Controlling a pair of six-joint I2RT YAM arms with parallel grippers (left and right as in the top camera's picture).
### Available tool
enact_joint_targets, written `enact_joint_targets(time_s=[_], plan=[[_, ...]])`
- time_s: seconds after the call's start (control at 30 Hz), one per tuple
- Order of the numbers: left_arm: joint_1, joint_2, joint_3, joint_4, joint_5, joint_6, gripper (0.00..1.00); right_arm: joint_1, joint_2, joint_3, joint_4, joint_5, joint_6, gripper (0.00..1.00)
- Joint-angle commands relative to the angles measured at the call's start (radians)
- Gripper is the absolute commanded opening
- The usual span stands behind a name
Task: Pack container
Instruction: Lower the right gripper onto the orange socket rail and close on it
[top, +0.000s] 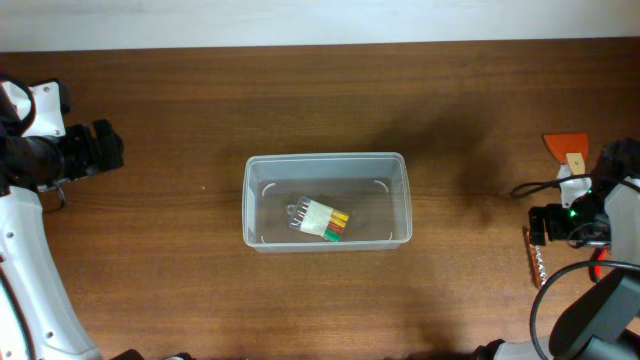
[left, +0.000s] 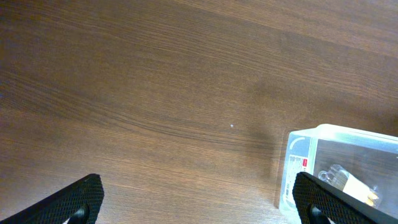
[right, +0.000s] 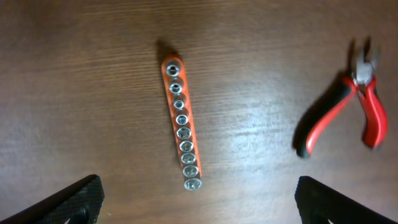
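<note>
Right pincer: released, jaws spread wide, nothing grasped; it is hung over the loose tools.
Left pincer: released too, jaws wide, only bare table between them.
Container: stood upright and uncovered, well apart from the right pincer, about midway between the two pincers; one end is seen near a finger of the left pincer, outside its jaws.
Contents: a packet with coloured ends is laid on the floor; much room is left.
Rail: laid straight under the right pincer, between its jaws, untouched.
Pliers: laid ahead of one finger of the right pincer, apart from the rail.
Handling: the container is judged light, thin-walled and smooth, so likely slippery; the walls may flex and the rim is judged stiffer. It could be slid by a nudge.
Hold: a short wall is best pinched over the rim, one finger inside, one outside.
Edges: the rim must be cleared from above by anything brought in.
Room: bare table is seen on every side of the container, and nothing is seen between it and either pincer.
</note>
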Motion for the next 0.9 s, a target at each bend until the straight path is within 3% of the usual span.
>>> enact_joint_targets(time_s=[0.0,0.3,0.5,0.87], plan=[[0.003,0.002,0.02,0.002,0.011,-0.009,0.99,-0.005,0.002,-0.029,0.011,-0.06,-0.15,0.99],[0.003,0.002,0.02,0.002,0.011,-0.009,0.99,-0.008,0.004,-0.134,0.065,-0.055,-0.369,0.99],[0.003,0.002,0.02,0.002,0.011,-0.009,0.99,-0.008,0.006,-0.205,0.145,-0.049,-0.365,0.99],[0.003,0.002,0.02,0.002,0.011,-0.009,0.99,-0.009,0.055,-0.225,0.236,-0.05,-0.196,0.99]])
